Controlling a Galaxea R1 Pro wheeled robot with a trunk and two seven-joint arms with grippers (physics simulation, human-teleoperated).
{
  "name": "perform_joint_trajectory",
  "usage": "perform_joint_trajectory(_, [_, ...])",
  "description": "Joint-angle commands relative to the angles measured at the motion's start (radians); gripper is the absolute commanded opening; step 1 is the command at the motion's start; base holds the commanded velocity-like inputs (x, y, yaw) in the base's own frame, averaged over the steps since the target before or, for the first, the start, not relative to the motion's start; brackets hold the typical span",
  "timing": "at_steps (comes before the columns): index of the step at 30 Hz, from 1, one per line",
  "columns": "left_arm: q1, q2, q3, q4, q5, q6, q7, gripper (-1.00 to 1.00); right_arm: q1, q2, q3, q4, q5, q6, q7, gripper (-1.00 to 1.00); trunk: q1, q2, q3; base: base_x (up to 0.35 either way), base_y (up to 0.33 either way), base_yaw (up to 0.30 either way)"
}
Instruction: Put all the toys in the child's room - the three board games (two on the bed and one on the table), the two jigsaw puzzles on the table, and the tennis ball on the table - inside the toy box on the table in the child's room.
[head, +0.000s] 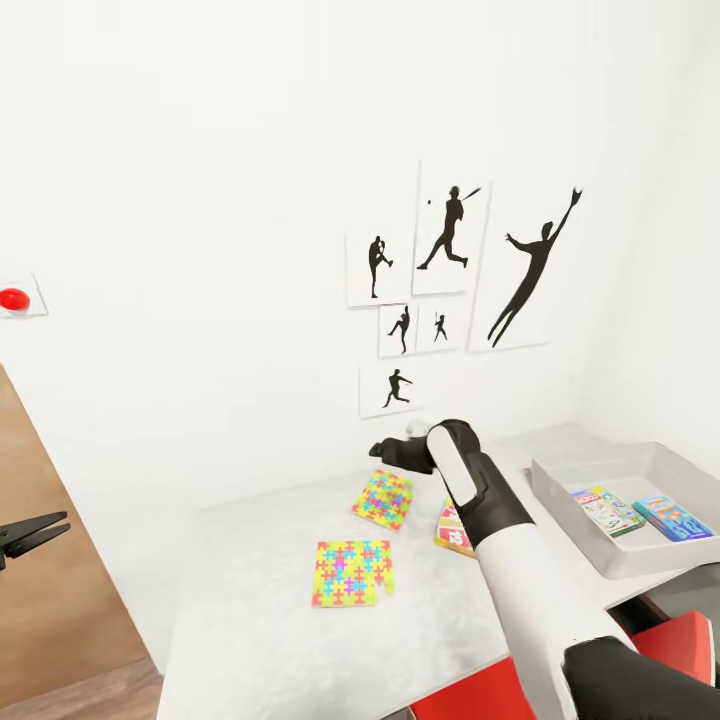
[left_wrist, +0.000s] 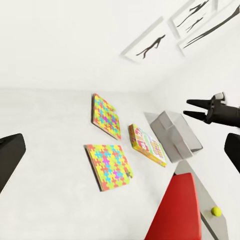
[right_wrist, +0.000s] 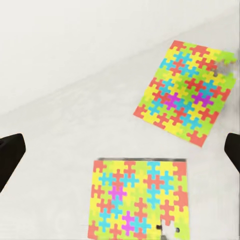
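Note:
Two jigsaw puzzles (head: 382, 498) (head: 352, 572) lie flat on the white table (head: 250, 620). They also show in the right wrist view (right_wrist: 187, 95) (right_wrist: 140, 200). My right gripper (head: 388, 450) hovers open above the farther puzzle, holding nothing; its fingers (right_wrist: 10, 155) frame both puzzles. A board game (head: 452, 528) lies beside the puzzles, partly hidden by my right arm. The grey toy box (head: 560, 490) at the right holds two board games (head: 607, 510) (head: 672, 517). The tennis ball (left_wrist: 216, 211) rests on a grey surface past the red chair. My left gripper (head: 62, 525) is open and empty, off the table's left.
A red chair (head: 660, 640) stands at the table's near right, under my right arm. Black silhouette pictures (head: 450, 280) hang on the white wall behind the table. A brown wooden panel (head: 50, 580) stands at the left.

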Motion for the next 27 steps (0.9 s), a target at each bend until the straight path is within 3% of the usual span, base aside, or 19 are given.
perform_joint_trajectory(1, [-0.001,0.000,0.000,0.000,-0.001,0.011,-0.004,1.00,-0.018,0.000,0.009,0.036,-0.013,-0.016,-0.021,1.00,0.001,-0.002,-0.002,0.000,0.106,0.000])
perform_joint_trajectory(13, [-0.001,0.001,0.001,0.002,-0.002,0.011,-0.004,1.00,-0.040,0.000,0.031,0.097,-0.017,-0.094,-0.033,1.00,0.001,-0.002,-0.002,0.000,0.227,0.000])
perform_joint_trajectory(27, [-0.001,0.002,0.002,0.002,-0.002,0.011,-0.004,1.00,-0.039,0.000,0.072,0.101,-0.011,-0.115,-0.036,1.00,0.001,-0.002,-0.002,0.000,0.281,0.000])
